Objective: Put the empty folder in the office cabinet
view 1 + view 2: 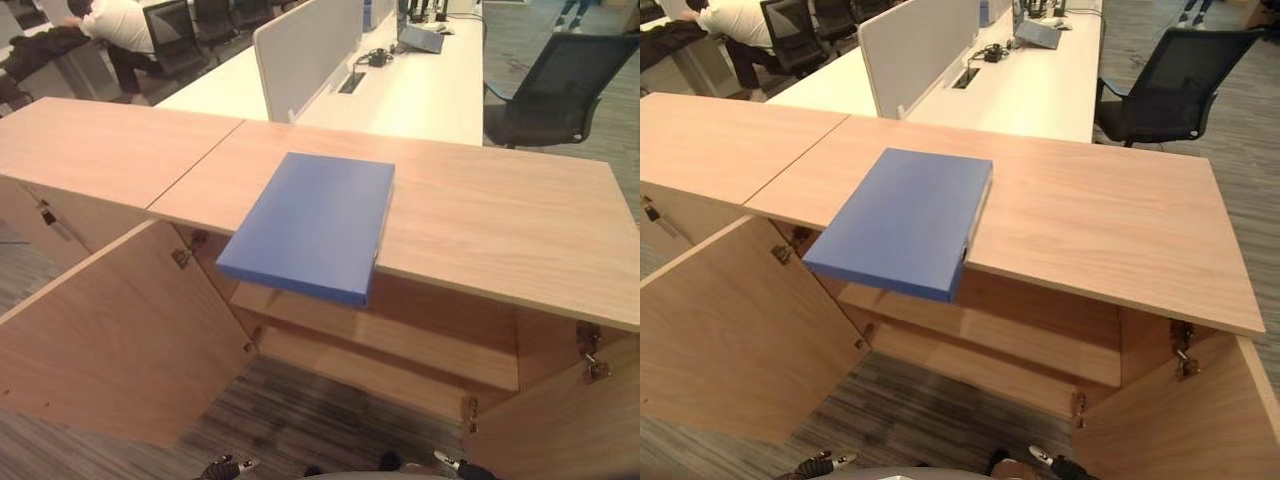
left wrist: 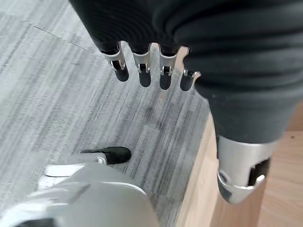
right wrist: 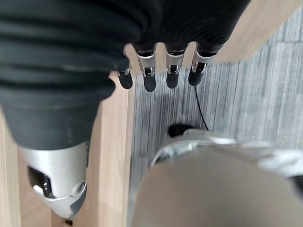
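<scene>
Blue flat rectangular folder point(image 1: 312, 225) lies on the light wooden top point(image 1: 500, 215) of the low office cabinet, closed, face up; its near corner and near edge overhang the front lip of the top, above the open compartment; it rests free, nothing touching it.

Cabinet doors stand open: left wooden door point(image 1: 110, 350) swung out toward the robot, right wooden door point(image 1: 560, 425) likewise at the lower right; between them an inner wooden shelf point(image 1: 400, 340) shows, bare as far as can be seen, with a lower space beneath it.

Left hand point(image 2: 151, 66) hangs low beside the left door, over grey striped carpet point(image 2: 57, 85); fingers straight and relaxed, pointing down, thumb apart, holding nothing. Right hand point(image 3: 161, 66) hangs by the right door's edge; fingers straight, loose, empty as well.

Progress, as judged: cabinet already opened, so access is ready; folder not yet grasped, not yet moved; the main part of the task remains. Left to do: raise a hand to the top, take the folder at its overhanging edge, bring it down and slide it onto the shelf; closing the doors may follow, though the task does not ask it.

Background: white desk point(image 1: 400, 90) with grey divider panel point(image 1: 305, 50), black mesh chair point(image 1: 560, 85), a person seated at far left point(image 1: 110, 30); none of it bears on the job.
</scene>
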`<state>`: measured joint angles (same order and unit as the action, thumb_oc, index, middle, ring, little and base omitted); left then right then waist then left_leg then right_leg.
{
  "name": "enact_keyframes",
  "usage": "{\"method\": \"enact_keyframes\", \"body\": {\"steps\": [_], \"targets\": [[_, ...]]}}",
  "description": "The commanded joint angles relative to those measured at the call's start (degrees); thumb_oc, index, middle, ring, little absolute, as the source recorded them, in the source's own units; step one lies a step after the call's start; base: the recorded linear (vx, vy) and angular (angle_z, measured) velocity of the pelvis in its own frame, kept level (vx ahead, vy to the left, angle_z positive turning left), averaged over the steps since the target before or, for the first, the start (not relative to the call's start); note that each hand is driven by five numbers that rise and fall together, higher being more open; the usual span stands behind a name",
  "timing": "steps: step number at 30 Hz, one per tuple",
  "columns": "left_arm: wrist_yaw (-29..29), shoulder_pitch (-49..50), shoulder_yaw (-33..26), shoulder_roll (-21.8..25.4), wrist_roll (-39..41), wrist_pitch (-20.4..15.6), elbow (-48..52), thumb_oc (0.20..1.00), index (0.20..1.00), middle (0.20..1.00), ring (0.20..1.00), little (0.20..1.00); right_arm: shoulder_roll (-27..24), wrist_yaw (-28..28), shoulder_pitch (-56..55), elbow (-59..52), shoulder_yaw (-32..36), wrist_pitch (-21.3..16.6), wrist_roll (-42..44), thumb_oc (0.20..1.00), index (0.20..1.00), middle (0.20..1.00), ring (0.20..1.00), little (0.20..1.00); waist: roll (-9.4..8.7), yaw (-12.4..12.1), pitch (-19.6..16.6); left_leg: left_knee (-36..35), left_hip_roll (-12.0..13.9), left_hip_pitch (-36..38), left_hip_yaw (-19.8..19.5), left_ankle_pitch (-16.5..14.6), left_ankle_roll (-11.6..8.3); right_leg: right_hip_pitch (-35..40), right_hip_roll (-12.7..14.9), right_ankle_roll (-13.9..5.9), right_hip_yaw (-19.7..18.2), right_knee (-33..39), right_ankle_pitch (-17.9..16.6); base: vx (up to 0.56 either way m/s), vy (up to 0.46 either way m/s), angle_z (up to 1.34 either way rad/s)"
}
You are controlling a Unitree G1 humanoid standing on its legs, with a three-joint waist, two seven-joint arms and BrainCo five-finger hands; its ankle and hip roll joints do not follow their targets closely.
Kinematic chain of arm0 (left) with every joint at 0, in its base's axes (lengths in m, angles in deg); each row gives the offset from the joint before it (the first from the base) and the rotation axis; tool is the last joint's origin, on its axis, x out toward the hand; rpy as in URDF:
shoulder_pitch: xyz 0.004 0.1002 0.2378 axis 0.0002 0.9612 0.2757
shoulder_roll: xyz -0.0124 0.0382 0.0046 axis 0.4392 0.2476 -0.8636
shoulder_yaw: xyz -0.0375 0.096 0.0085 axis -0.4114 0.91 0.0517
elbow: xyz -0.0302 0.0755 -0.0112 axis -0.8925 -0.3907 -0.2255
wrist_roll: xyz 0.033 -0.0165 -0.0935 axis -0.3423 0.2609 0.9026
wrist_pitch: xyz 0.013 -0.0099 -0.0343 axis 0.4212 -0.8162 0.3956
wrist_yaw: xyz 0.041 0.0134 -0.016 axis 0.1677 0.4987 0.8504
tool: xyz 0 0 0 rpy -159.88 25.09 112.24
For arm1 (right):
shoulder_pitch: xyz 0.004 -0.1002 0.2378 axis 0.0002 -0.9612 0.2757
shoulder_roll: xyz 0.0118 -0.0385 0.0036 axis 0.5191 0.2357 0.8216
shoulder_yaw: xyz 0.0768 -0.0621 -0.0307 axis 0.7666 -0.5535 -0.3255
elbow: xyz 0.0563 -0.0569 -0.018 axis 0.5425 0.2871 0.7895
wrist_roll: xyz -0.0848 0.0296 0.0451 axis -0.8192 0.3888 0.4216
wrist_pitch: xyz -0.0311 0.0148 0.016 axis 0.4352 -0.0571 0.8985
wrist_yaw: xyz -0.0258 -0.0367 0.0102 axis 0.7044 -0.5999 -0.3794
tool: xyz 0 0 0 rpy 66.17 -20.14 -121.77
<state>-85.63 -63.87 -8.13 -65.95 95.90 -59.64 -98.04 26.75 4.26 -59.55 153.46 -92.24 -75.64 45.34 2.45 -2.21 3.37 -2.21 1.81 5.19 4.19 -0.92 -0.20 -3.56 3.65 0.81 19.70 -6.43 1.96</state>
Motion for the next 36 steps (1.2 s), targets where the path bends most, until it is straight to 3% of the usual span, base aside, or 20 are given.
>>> {"method": "enact_keyframes", "body": {"steps": [1,4,8,12,15,18,20,22,28,31,32,36], "targets": [[-0.88,-2.05,-0.85,0.76,2.09,-2.06,4.41,1.0,1.0,1.0,1.0,1.0,0.47,0.59,1.48,2.7,1.74,-0.98,2.75,1.0,1.0,1.0,1.0,1.0,-2.44,0.17,0.48,-2.79,-3.18,-2.39,0.92,0.87,-0.33,10.31,4.14,-8.17,-3.84,7.51,-0.81,0.02,-0.069,-0.03],[-1.77,-1.4,-0.37,1.4,2.71,-2.21,11.4,1.0,1.0,1.0,1.0,1.0,0.21,1.13,1.38,2.76,2.1,-0.87,2.25,1.0,1.0,1.0,1.0,1.0,-2.34,-0.02,0.64,-2.79,-3.0,-2.43,0.6,1.0,-0.51,10.85,3.87,-8.22,-3.77,8.25,-0.94,0.01,-0.048,0.01],[-1.24,4.48,-2.75,4.6,7.2,-2.31,35.28,1.0,1.0,1.0,1.0,1.0,-0.23,1.62,0.46,1.98,3.12,-0.6,1.31,1.0,1.0,1.0,1.0,1.0,-1.99,-0.61,0.89,-2.79,-2.74,-2.48,-0.03,1.19,-0.83,11.91,3.46,-8.36,-3.1,9.83,-1.15,0.0,-0.048,0.05],[-3.08,13.05,-12.15,7.96,3.62,-2.15,57.3,1.0,1.0,1.0,1.0,1.0,0.22,2.02,-0.8,1.11,4.71,0.42,-0.15,1.0,1.0,1.0,1.0,1.0,-2.3,-2.03,1.14,-2.79,-2.71,-2.56,-1.03,1.36,-1.09,13.12,2.94,-8.27,-2.23,11.4,-1.37,0.0,-0.057,0.19],[-4.98,17.59,-18.79,6.05,3.19,-2.55,66.19,1.0,1.0,1.0,1.0,1.0,0.98,2.07,-1.26,1.53,5.68,1.59,-0.69,1.0,1.0,1.0,1.0,1.0,-2.82,-3.06,1.28,-2.79,-2.52,-2.83,-1.67,1.38,-1.23,13.21,2.62,-8.14,-1.92,11.43,-0.91,-0.02,-0.071,0.17],[-11.79,20.2,-26.51,3.62,-2.34,-4.91,76.02,1.0,1.0,1.0,1.0,1.0,2.56,2.81,-1.89,1.62,6.46,2.07,0.87,1.0,1.0,1.0,1.0,1.0,-3.7,-4.42,1.31,-2.79,-2.25,-2.44,-2.47,0.87,-1.62,13.99,2.09,-7.82,-1.58,11.43,0.11,0.0,-0.082,0.12],[-11.8,20.28,-26.59,3.54,-2.42,-4.75,76.26,1.0,1.0,1.0,1.0,1.0,2.58,2.84,-1.85,1.61,6.42,2.07,0.87,1.0,1.0,1.0,1.0,1.0,-3.72,-4.29,1.25,-2.79,-2.3,-2.68,-2.53,1.17,-1.57,13.79,2.12,-7.81,-1.5,11.43,-0.1,-0.01,-0.037,0.13],[-19.93,19.2,-29.82,3.75,-11.13,-5.6,79.2,1.0,1.0,1.0,1.0,1.0,4.01,3.71,-2.34,1.49,5.07,1.9,1.16,1.0,1.0,1.0,1.0,1.0,-4.35,-4.99,1.31,-2.79,-2.2,-2.78,-2.83,1.2,-1.81,13.94,1.87,-7.59,-1.29,11.43,0.13,-0.02,-0.07,0.11],[-28.95,15.49,-30.51,3.79,-18.52,-6.15,82.34,1.0,1.0,1.0,1.0,1.0,4.85,5.71,-2.66,2.43,3.45,1.03,0.65,1.0,1.0,1.0,1.0,1.0,-5.32,-5.02,0.91,-2.79,-2.04,-2.89,-3.03,1.22,-2.29,13.92,1.6,-7.53,-0.67,11.43,0.3,-0.01,-0.044,0.05],[-30.5,13.86,-29.38,7.24,-25.91,-4.91,83.79,1.0,1.0,1.0,1.0,1.0,4.81,6.35,-2.45,3.44,2.99,0.89,0.51,1.0,1.0,1.0,1.0,1.0,-5.46,-4.77,0.71,-2.79,-1.88,-2.78,-3.03,1.13,-2.45,13.98,1.45,-7.52,-0.77,11.43,0.33,-0.02,-0.037,0.02],[-29.05,11.91,-27.62,10.26,-29.88,-3.91,83.93,1.0,1.0,1.0,1.0,1.0,4.63,6.13,-2.23,4.2,2.8,1.1,0.27,1.0,1.0,1.0,1.0,1.0,-5.6,-4.52,0.57,-2.79,-1.78,-2.69,-2.94,1.11,-2.54,14.02,1.35,-7.49,-0.89,11.43,0.27,-0.01,-0.034,0.02],[-25.78,10.15,-25.99,14.48,-35.22,-4.14,86.02,1.0,1.0,1.0,1.0,1.0,4.38,5.69,-1.79,4.53,2.99,1.19,-0.22,1.0,1.0,1.0,1.0,1.0,-5.59,-4.09,0.47,-2.79,-1.61,-2.54,-2.89,1.06,-2.68,14.05,1.24,-7.44,-0.98,11.43,0.22,0.0,-0.009,0.01]]}}
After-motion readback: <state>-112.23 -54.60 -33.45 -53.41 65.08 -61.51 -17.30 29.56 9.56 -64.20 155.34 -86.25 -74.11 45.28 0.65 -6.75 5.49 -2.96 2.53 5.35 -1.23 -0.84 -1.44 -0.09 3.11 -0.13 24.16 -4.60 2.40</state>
